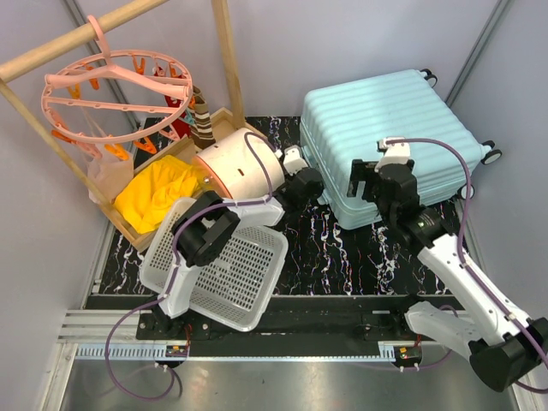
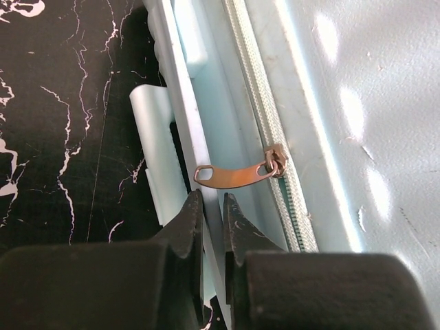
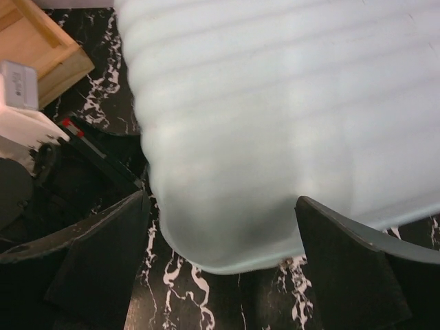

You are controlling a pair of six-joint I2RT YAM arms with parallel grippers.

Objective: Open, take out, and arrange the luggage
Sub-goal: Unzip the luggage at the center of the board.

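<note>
The luggage (image 1: 385,128), a pale mint ribbed suitcase, lies flat and closed at the back right of the black marbled mat. My left gripper (image 1: 306,185) is at its left side. In the left wrist view, the left gripper (image 2: 213,203) is nearly shut with only a thin gap. Its tips sit just below a brass zipper pull (image 2: 234,175) that hangs from the closed zipper (image 2: 268,130), and they do not hold it. My right gripper (image 1: 364,181) is at the suitcase's near edge. In the right wrist view, the right gripper (image 3: 220,265) is open wide, with its fingers (image 3: 103,254) astride the rounded corner of the suitcase (image 3: 275,103).
A white perforated basket (image 1: 231,265) lies tilted near the left arm. Behind it are a cream-and-orange round bin (image 1: 235,167), a wooden tray (image 1: 128,227) with a yellow cloth (image 1: 158,197), and a pink hanger ring (image 1: 111,86) on a wooden rack (image 1: 227,51).
</note>
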